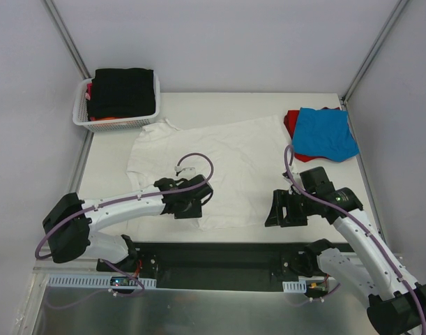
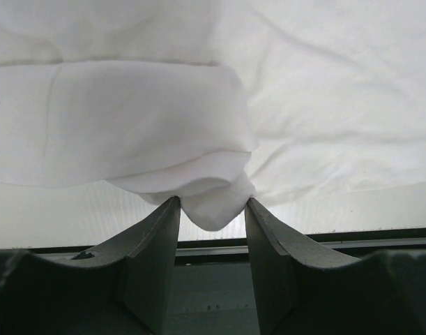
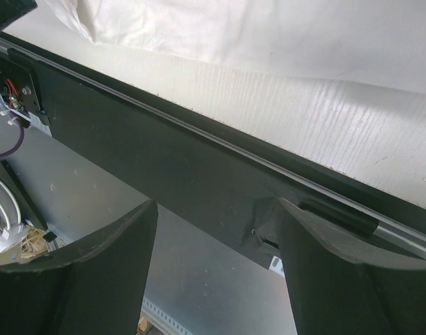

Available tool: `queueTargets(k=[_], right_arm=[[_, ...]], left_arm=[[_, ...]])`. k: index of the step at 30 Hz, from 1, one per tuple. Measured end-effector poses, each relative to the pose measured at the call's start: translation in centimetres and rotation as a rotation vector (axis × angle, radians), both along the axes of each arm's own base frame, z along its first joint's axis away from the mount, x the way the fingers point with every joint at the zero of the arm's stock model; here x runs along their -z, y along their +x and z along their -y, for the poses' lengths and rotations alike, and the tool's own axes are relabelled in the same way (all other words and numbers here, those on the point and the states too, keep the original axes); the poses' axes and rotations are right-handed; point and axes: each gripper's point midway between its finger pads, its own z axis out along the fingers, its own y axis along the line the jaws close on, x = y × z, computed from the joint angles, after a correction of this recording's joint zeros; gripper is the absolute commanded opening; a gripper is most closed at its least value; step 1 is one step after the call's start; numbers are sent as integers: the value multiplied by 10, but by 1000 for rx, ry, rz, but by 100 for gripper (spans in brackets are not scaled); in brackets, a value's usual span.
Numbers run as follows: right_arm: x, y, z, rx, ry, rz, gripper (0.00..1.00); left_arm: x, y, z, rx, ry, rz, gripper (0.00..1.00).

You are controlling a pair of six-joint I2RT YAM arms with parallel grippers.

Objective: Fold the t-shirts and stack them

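A large white t-shirt (image 1: 219, 157) lies spread flat across the middle of the table. My left gripper (image 1: 187, 211) is at its near left hem. In the left wrist view a bunched fold of the white t-shirt (image 2: 303, 91) fills the gap at my left gripper (image 2: 213, 204), touching both fingertips. My right gripper (image 1: 275, 211) hangs open just right of the shirt's near edge. In its own view the right gripper (image 3: 216, 206) holds nothing, with the white t-shirt (image 3: 268, 28) beyond. A folded blue t-shirt (image 1: 328, 132) lies on a red one (image 1: 291, 122) at the back right.
A white lattice basket (image 1: 84, 115) at the back left holds a black t-shirt (image 1: 122, 91), with a strip of orange under it. The black front rail (image 3: 164, 153) runs along the table's near edge under my right gripper. Frame posts stand at both back corners.
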Motion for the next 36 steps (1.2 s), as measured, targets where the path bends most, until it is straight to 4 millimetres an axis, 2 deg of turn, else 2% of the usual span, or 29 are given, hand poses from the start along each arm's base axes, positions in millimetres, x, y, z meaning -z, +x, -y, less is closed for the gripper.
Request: queueTargets(k=[4, 11, 16, 20, 22, 25, 31, 36], right_arm=[[0, 0, 0, 2, 1, 0, 71], [2, -2, 1, 11, 1, -7, 71], [4, -2, 1, 14, -2, -10, 71], [4, -2, 1, 15, -2, -11, 70], [4, -2, 1, 16, -5, -11, 71], [5, -2, 2, 21, -11, -11, 71], [5, -5, 6, 27, -25, -8, 71], [4, -7, 9, 32, -32, 4, 71]], left_arm=[[-7, 6, 5, 17, -9, 15, 42], [-4, 5, 4, 30, 2, 10, 43], [6, -1, -13, 5, 34, -18, 43], [11, 8, -27, -58, 83, -44, 43], [15, 14, -28, -82, 113, -65, 42], [18, 28, -18, -94, 144, -84, 41], [16, 66, 23, -40, 147, -67, 41], [6, 73, 31, -21, 117, -38, 41]])
